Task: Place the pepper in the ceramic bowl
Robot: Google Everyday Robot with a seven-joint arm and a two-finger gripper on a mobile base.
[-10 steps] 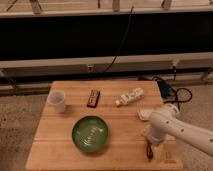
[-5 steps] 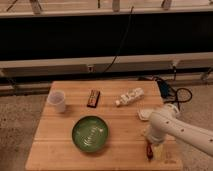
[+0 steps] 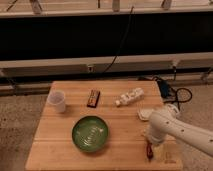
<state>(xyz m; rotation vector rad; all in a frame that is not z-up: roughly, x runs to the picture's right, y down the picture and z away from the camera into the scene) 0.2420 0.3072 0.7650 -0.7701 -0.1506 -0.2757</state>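
Nothing is shifting since the earlier frames: the arm [image 3: 186, 135] is staying in the same pose and every object is keeping its place on the table [image 3: 52, 147]. The arm is reaching in from the lower right, and the gripper [image 3: 150, 144] is hanging at its end over the table's near right part, pointing down. Its jaws are standing wide and are not gripping anything. The pepper [image 3: 149, 152] is lying on the wood directly below the gripper, its slender dark red body pointing toward the near edge; whether the gripper is touching it cannot be told.

The ceramic bowl [image 3: 90, 134] is sitting upright near the middle of the table, to the left of the pepper and clearly apart from it, showing pale streaks on its green inside. Farther back, a white cup [image 3: 57, 101] is standing at the left, a dark brown bar [image 3: 93, 98] is lying beside it toward the centre, and a white bottle [image 3: 129, 96] is lying on its side to the right. A small white dish [image 3: 145, 114] is resting just beside the arm's wrist.
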